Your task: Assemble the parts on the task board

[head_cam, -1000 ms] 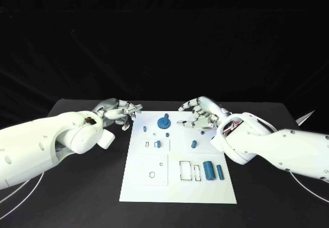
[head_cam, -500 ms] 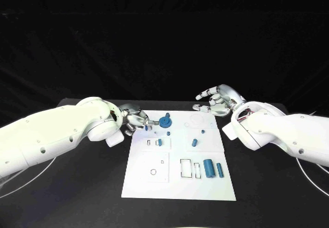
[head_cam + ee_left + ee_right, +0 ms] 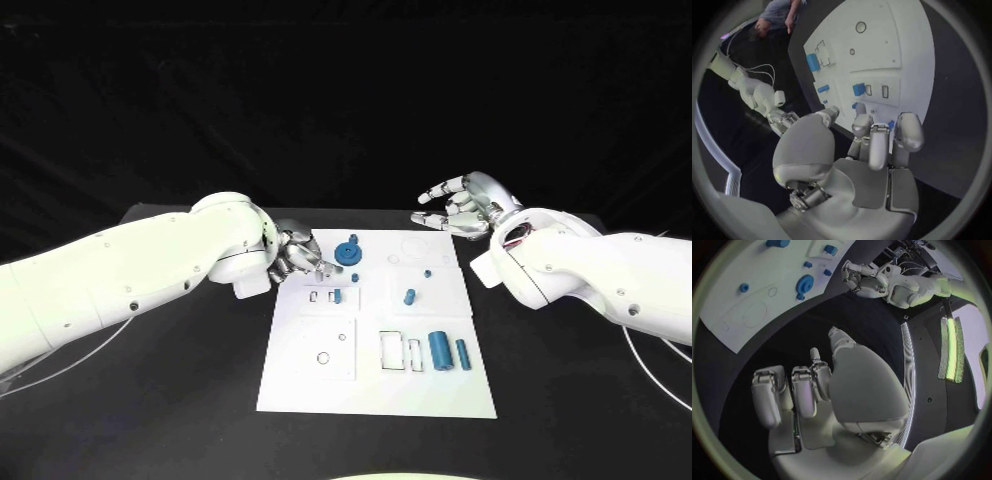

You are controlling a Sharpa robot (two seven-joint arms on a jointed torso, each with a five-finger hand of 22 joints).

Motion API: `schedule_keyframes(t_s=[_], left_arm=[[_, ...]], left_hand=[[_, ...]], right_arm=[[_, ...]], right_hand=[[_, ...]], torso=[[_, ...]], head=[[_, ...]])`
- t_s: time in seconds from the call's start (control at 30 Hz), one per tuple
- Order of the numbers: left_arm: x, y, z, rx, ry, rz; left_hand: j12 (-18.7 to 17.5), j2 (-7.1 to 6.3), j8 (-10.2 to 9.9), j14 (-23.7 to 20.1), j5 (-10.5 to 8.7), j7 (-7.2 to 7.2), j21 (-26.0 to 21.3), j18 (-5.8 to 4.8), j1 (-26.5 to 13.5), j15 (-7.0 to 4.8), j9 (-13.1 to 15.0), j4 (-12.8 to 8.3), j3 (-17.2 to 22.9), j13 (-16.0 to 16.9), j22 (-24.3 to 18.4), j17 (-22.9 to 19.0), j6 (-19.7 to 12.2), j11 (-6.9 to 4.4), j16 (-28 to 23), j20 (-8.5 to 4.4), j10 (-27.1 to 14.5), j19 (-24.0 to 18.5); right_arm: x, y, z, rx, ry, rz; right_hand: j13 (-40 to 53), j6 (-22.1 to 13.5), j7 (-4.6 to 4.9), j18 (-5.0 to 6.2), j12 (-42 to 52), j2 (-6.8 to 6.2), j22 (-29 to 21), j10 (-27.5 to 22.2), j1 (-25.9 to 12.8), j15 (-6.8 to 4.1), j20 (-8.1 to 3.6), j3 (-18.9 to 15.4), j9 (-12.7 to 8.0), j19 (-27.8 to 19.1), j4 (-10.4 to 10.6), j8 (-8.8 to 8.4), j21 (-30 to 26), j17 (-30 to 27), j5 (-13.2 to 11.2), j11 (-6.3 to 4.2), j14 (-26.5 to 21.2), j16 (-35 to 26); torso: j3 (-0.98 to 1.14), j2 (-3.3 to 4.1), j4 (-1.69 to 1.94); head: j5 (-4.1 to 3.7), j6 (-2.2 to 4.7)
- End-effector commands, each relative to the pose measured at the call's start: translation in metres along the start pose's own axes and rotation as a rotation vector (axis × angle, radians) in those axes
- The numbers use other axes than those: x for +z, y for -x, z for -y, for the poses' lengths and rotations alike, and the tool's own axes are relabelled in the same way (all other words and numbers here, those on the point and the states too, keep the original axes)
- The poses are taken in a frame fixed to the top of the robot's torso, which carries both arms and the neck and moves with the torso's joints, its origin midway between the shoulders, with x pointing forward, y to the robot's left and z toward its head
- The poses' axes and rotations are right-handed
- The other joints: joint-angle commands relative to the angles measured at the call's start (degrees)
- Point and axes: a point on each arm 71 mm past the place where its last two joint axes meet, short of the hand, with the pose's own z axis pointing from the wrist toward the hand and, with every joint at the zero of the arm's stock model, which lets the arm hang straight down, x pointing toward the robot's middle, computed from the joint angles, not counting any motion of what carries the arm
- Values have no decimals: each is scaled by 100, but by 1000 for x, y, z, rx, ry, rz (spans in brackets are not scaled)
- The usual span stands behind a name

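Best to ease left hand (image 3: pixel 299 252), fingers curled over small blue peg (image 3: pixel 316 269) on task board (image 3: pixel 378 390), pinch unclear; right hand (image 3: pixel 464 205) spread, empty.

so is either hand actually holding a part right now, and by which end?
Nothing held. The right hand hovers off the task board, fingers apart, palm bare. The left hand sits at the board's left edge by the blue gear, fingers empty in its wrist view.
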Motion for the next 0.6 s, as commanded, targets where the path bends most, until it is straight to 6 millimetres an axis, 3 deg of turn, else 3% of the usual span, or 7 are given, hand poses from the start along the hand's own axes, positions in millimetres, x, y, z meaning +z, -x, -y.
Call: schedule_keyframes(t_s=[0.03,0.23,0.6], left_arm=[[3,-2,1,70,32,-40],[9,-5,7,102,40,-54],[23,-9,11,109,60,-76]], left_hand=[[7,6,9,323,5,-4,37,-31,-49,-40,7,-2,-31,-1,7,848,-31,16,19,1,-18,-27],[-45,65,-21,291,7,8,8,-17,-58,-31,35,-9,-52,-63,-58,789,-79,26,-13,5,-92,-90],[-146,95,-60,267,7,32,-32,0,-15,-12,64,-16,-69,-184,-139,755,-139,48,-35,16,-221,-170]], right_arm=[[1,0,0,2,3,0],[2,0,0,0,3,-1],[4,-2,0,-2,5,-3]], right_hand=[[662,20,-9,-40,16,20,1510,7,-12,-27,-19,32,6,599,1,26,27,1507,-2,-12,608,36],[567,3,-8,-40,-96,22,1510,-89,-41,-29,-23,35,1,599,7,27,27,1484,-5,-12,602,27],[512,-16,-7,-40,-162,23,1510,-144,-58,-31,-25,43,-5,599,5,28,27,1452,-4,-12,594,14]], torso=[[-5,8,2],[-17,9,9],[-2,31,-10]], head=[[-6,-14],[-38,-17],[-43,-40]])
